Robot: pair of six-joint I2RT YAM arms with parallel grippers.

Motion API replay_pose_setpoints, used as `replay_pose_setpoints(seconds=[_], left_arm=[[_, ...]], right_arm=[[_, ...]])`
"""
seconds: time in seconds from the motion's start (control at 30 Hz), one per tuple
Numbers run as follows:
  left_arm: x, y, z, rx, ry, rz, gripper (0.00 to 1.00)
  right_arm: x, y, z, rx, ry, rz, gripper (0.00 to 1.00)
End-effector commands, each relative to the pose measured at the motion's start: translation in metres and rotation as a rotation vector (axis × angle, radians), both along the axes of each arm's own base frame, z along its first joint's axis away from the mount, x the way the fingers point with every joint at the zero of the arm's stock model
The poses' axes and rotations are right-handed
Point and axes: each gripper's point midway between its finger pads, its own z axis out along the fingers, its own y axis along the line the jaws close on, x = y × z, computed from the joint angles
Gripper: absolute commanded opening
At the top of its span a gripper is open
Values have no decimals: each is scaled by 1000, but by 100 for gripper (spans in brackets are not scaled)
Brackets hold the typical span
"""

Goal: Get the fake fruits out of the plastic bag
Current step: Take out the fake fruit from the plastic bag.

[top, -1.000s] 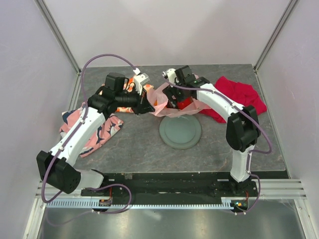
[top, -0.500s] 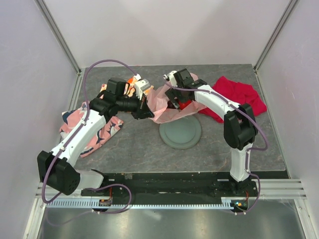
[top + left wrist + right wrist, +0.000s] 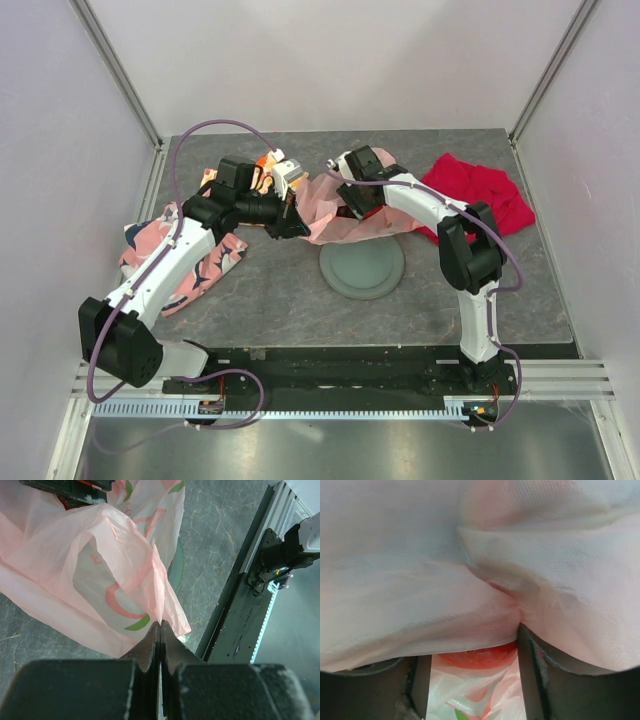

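Observation:
The pale-pink plastic bag (image 3: 322,203) lies crumpled at the table's middle back. My left gripper (image 3: 296,226) is shut on the bag's left edge; in the left wrist view the jaws (image 3: 160,624) pinch a fold of the bag (image 3: 100,575) and hold it up. My right gripper (image 3: 352,205) reaches into the bag from the right. In the right wrist view the bag film (image 3: 470,555) drapes over the fingers (image 3: 536,672) and hides their tips. A glossy red fake fruit (image 3: 480,659) fills the gap between the fingers of the right gripper (image 3: 475,647). Other fruits are hidden.
A round grey dish (image 3: 362,264) sits just in front of the bag. A red cloth (image 3: 482,188) lies back right. A pink-and-navy cloth (image 3: 190,262) lies under the left arm, an orange-and-white cloth (image 3: 262,172) behind it. The black base rail (image 3: 250,595) runs along the near edge.
The right gripper has pushed further down into the bag, its jaws have narrowed, and the red fruit no longer shows from above. The left gripper has kept its hold on the bag.

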Motion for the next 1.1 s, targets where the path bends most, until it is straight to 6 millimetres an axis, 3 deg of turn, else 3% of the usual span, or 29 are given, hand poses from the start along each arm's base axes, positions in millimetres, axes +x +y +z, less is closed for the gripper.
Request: replay_pose_setpoints(seconds=[0.0, 0.07, 0.2, 0.3, 0.37, 0.4, 0.43, 0.5, 0.6, 0.67, 0.77, 0.87, 0.9, 1.07], left_arm=[[5, -4, 8, -28, -35, -14, 1], [6, -4, 7, -24, -38, -9, 2], [13, -2, 6, -8, -59, 2, 2], [17, -2, 3, 2, -61, 5, 2], [19, -3, 4, 2, -66, 4, 2], [20, -4, 4, 2, -65, 6, 2], [21, -4, 5, 2, -72, 6, 2], [23, -5, 5, 6, -75, 6, 2], [28, -4, 6, 16, -93, 13, 2], [32, -3, 6, 26, -104, 24, 2], [37, -1, 6, 32, -111, 33, 2], [42, 3, 5, 44, -118, 46, 2], [44, 4, 3, 51, -117, 47, 2], [59, 2, 1, 60, -117, 62, 2]], right_arm=[[7, 3, 31, 73, -49, 9, 56], [1, 3, 45, 110, -46, 20, 52], [-17, -3, 98, 275, -33, 54, 49], [-43, -1, 128, 384, -8, 133, 49], [-64, 3, 134, 433, 28, 194, 49], [-74, 3, 149, 454, 6, 229, 49], [-83, 2, 146, 463, 25, 240, 49], [-101, 6, 167, 528, 5, 288, 49], [-135, 27, 189, 682, 64, 411, 51], [-161, 44, 192, 808, 182, 489, 52], [-183, 53, 176, 895, 335, 517, 52], [-196, 56, 159, 947, 456, 543, 51], [-208, 57, 162, 984, 527, 559, 51], [-239, 59, 145, 973, 656, 691, 50]])
